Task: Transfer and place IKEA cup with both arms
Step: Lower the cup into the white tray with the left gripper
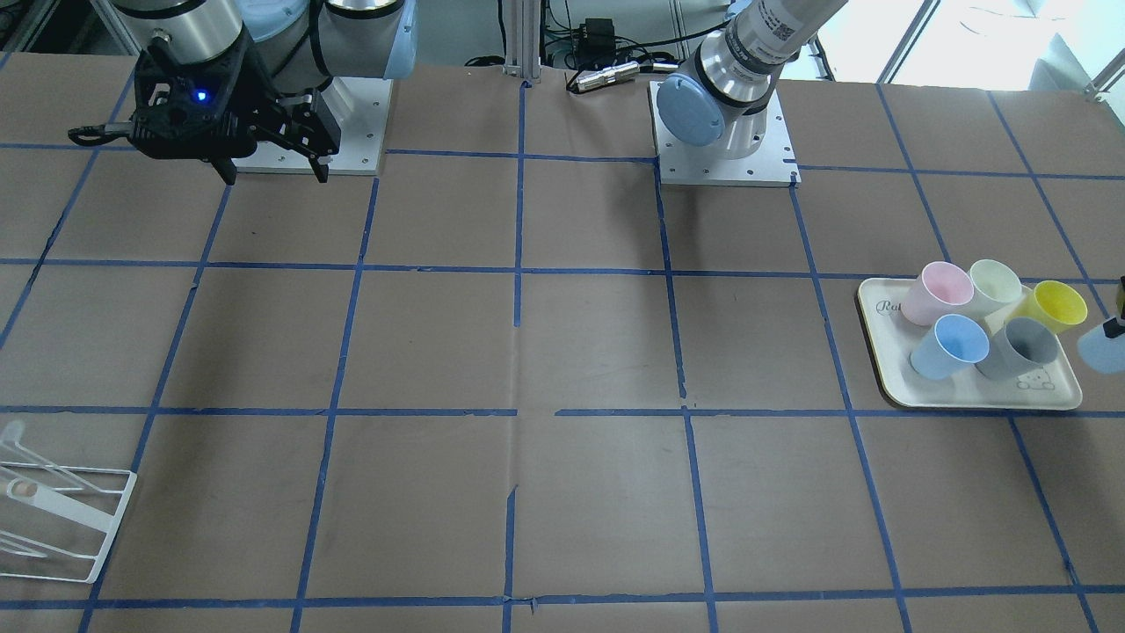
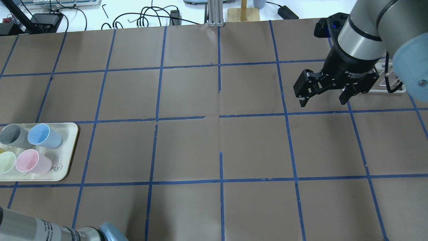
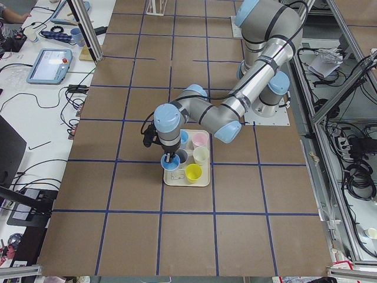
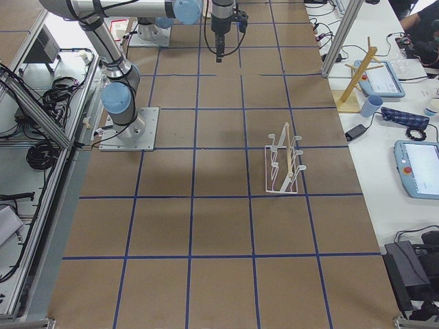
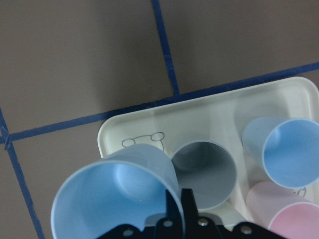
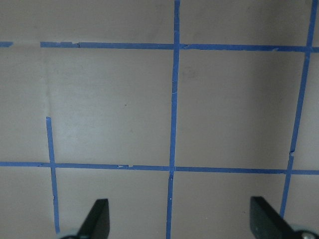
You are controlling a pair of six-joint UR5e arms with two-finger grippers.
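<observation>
IKEA cup (image 5: pixel 112 194) wall in L end effector (image 5: pixel 178 200) pinch by tray (image 5: pixel 149 124) corner; R end effector (image 2: pixel 322 102) spread.

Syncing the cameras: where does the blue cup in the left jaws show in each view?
Front-facing: blue cup at the right edge.
Overhead: not in it.
Left: centre, by the tray.
Right: not in it.
Left wrist: lower left.
Right wrist: not in it.
Shared landmark: the tray.
</observation>
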